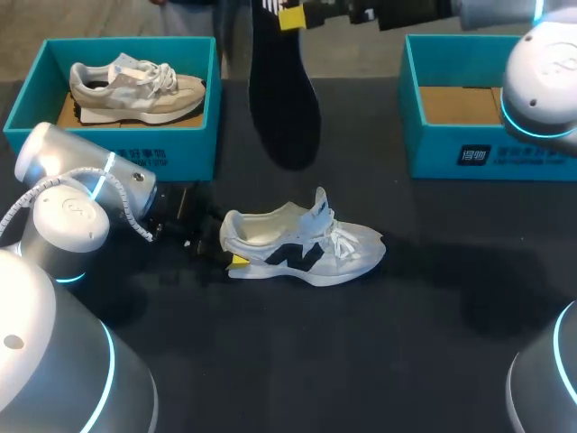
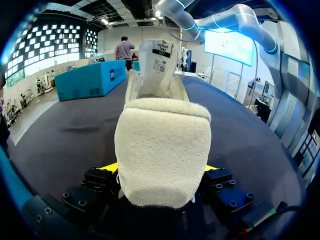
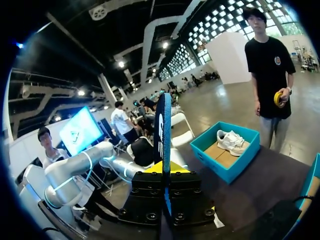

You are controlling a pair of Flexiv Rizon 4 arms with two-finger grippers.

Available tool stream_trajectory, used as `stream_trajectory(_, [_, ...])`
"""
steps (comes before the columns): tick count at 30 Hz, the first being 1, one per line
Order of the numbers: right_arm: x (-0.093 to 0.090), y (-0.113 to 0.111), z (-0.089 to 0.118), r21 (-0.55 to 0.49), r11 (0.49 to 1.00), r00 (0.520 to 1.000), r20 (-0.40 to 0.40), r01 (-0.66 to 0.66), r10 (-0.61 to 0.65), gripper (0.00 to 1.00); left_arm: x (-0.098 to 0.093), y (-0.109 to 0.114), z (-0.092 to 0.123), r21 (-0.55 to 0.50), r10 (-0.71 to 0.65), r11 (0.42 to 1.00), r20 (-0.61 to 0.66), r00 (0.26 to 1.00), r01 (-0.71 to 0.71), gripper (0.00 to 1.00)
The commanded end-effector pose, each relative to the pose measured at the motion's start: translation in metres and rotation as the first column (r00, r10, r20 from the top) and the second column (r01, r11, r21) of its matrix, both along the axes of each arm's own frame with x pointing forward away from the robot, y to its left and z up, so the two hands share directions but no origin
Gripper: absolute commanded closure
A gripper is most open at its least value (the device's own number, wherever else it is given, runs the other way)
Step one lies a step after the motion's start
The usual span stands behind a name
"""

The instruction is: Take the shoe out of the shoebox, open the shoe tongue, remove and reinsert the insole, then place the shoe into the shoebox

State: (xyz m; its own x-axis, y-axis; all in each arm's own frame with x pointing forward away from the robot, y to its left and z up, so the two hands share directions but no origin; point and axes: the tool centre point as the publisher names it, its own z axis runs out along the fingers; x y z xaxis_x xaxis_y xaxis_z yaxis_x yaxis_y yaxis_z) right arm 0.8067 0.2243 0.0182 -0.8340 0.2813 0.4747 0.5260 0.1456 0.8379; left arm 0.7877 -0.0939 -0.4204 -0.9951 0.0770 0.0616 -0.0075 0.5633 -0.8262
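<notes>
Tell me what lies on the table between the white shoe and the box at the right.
Nothing: the head view shows only bare dark table between the white shoe and the right box.

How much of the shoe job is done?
Done: the shoe is out on the table, tongue up, and the insole is out. In hand: the right gripper holds the insole in the air while the left gripper grips the shoe's heel. Left: slide the insole back in, then put the shoe into the empty shoebox.

The shoe (image 2: 162, 150) has a fleecy heel lining; the insole (image 1: 284, 108) looks matt.
</notes>
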Motion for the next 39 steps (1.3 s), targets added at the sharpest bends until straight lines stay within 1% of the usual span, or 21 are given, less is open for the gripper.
stream_trajectory(1, [-0.013,-0.018,0.000,-0.001,1.000,1.000,-0.008,0.018,-0.019,1.00,0.000,-0.002,-0.006,0.004,-0.001,1.000,-0.001,1.000,0.001,1.00])
stream_trajectory(6, [-0.020,-0.026,0.002,-0.001,1.000,0.999,-0.022,0.028,-0.028,1.00,0.000,-0.002,-0.006,0.004,-0.001,1.000,-0.001,1.000,0.001,1.00])
stream_trajectory(28, [-0.020,-0.026,0.002,-0.001,1.000,0.999,-0.022,0.028,-0.028,1.00,0.000,-0.002,-0.006,0.004,-0.001,1.000,-0.001,1.000,0.001,1.00])
stream_trajectory(33, [-0.034,-0.050,0.002,-0.032,0.999,0.997,-0.058,0.041,-0.043,1.00,0.000,-0.002,-0.006,0.004,-0.001,1.000,-0.001,1.000,0.001,1.00])
stream_trajectory(39, [-0.052,-0.075,0.012,-0.038,0.998,0.995,-0.089,0.040,-0.044,1.00,0.000,-0.002,-0.006,0.004,-0.001,1.000,-0.001,1.000,0.001,1.00])
